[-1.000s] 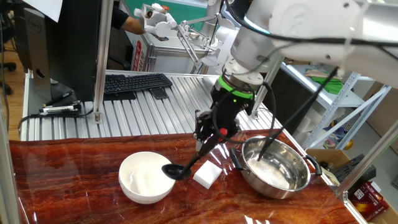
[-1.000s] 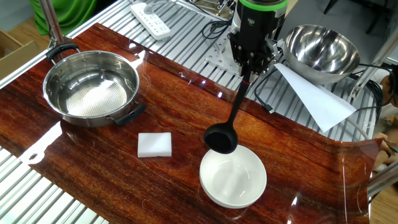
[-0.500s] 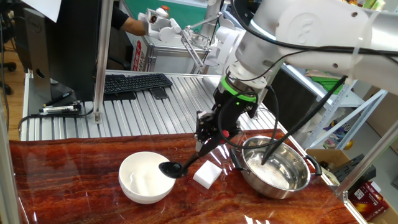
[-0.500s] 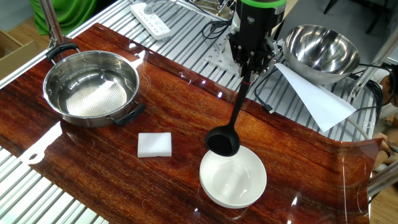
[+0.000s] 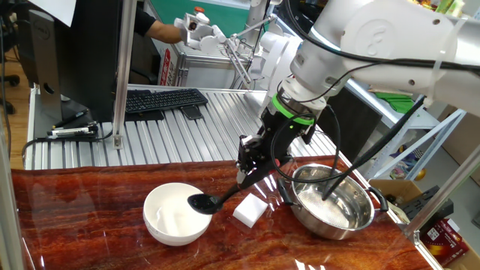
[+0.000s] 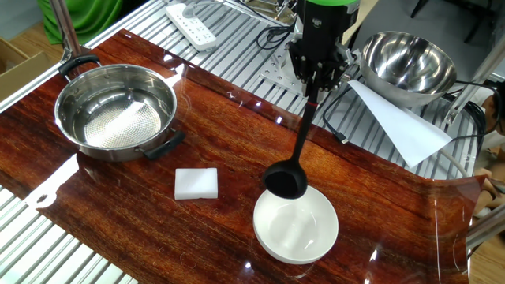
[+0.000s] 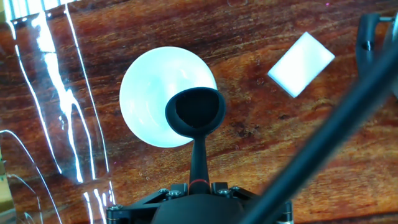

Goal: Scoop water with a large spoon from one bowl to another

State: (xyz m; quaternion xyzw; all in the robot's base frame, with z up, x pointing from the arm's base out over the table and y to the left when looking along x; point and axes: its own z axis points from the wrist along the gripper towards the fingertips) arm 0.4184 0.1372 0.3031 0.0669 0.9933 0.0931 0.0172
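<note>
My gripper (image 5: 255, 159) (image 6: 316, 80) (image 7: 198, 185) is shut on the handle end of the black large spoon (image 5: 201, 202) (image 6: 285, 181) (image 7: 195, 114), just by its red mark. The spoon's round cup hangs over the near rim of the white bowl (image 5: 173, 214) (image 6: 297, 228) (image 7: 149, 99), slightly above it. The steel bowl (image 5: 333, 199) (image 6: 115, 110) with black side handles stands apart on the wooden table, on the other side of a white block. Water shows only as a faint sheen in the steel bowl; whether the spoon's cup holds any I cannot tell.
A white rectangular block (image 5: 250, 211) (image 6: 196, 183) (image 7: 301, 64) lies between the two bowls. A second steel bowl (image 6: 407, 63) and a white sheet (image 6: 401, 125) sit on the metal slats behind the table. A keyboard (image 5: 163, 100) lies further back. Black cables hang by the arm.
The spoon's cup has moved a little further over the white bowl's rim. The gripper's hold on the handle is unchanged.
</note>
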